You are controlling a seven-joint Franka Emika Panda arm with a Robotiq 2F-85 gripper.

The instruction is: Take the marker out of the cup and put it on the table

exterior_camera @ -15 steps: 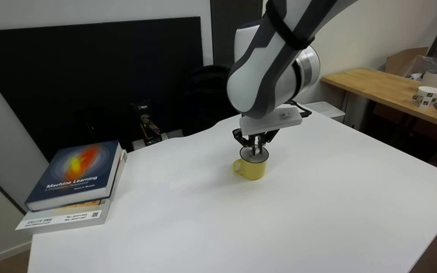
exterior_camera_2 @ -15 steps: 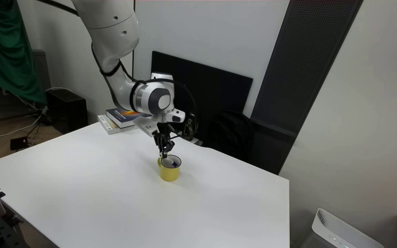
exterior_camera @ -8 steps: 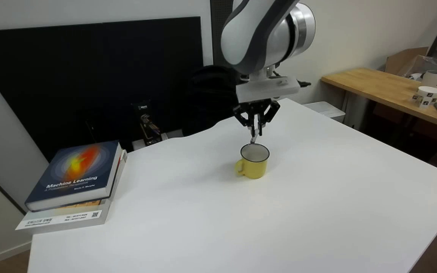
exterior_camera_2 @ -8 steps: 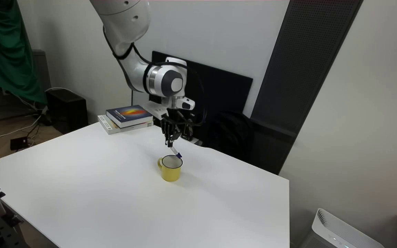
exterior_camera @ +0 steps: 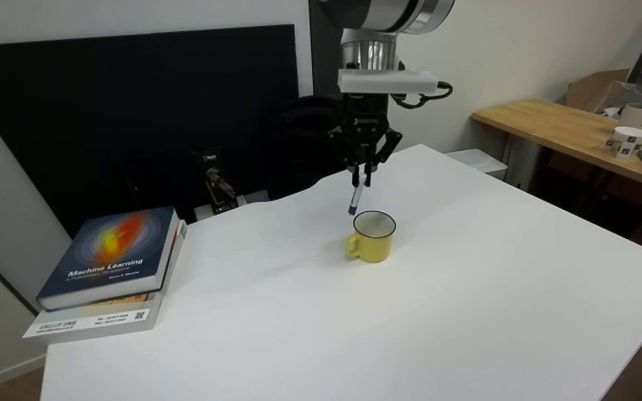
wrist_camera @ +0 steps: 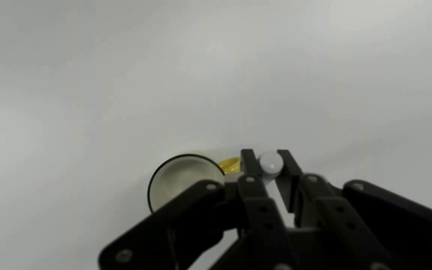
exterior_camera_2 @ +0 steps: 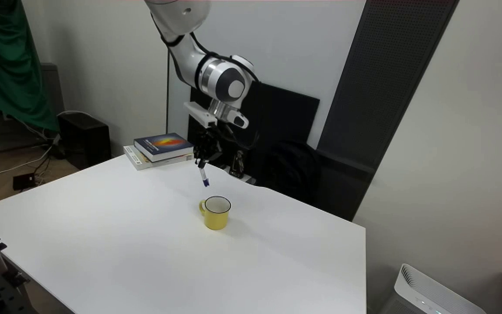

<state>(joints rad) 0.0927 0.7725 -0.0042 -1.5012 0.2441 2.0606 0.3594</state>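
Observation:
The marker, a whitish stick with a dark blue lower end, shows in both exterior views [exterior_camera: 357, 197] [exterior_camera_2: 204, 176]. My gripper [exterior_camera: 361, 179] is shut on its upper part and holds it in the air, slightly tilted, blue end down. It also shows in an exterior view [exterior_camera_2: 201, 165]. In the wrist view the marker's round white end [wrist_camera: 271, 164] sits between the fingertips [wrist_camera: 265, 159]. The yellow cup [exterior_camera: 373, 250] [exterior_camera_2: 215, 220] stands upright on the white table [exterior_camera: 310, 328] [exterior_camera_2: 181, 270], apart from the marker. In the wrist view the cup [wrist_camera: 180, 182] is left of the fingers, partly hidden.
Two stacked books [exterior_camera: 115, 250] [exterior_camera_2: 164, 147] lie at one table edge. A black panel [exterior_camera: 131, 111] and a dark bag [exterior_camera: 307, 145] are behind the table. A wooden desk [exterior_camera: 555, 125] with paper cups [exterior_camera: 628, 139] stands apart. The cup's handle [exterior_camera: 350, 246] points toward the books' side.
My gripper has risen from the cup and moved slightly toward the books' side. The marker has come out of the cup with it and now hangs beside and above it.

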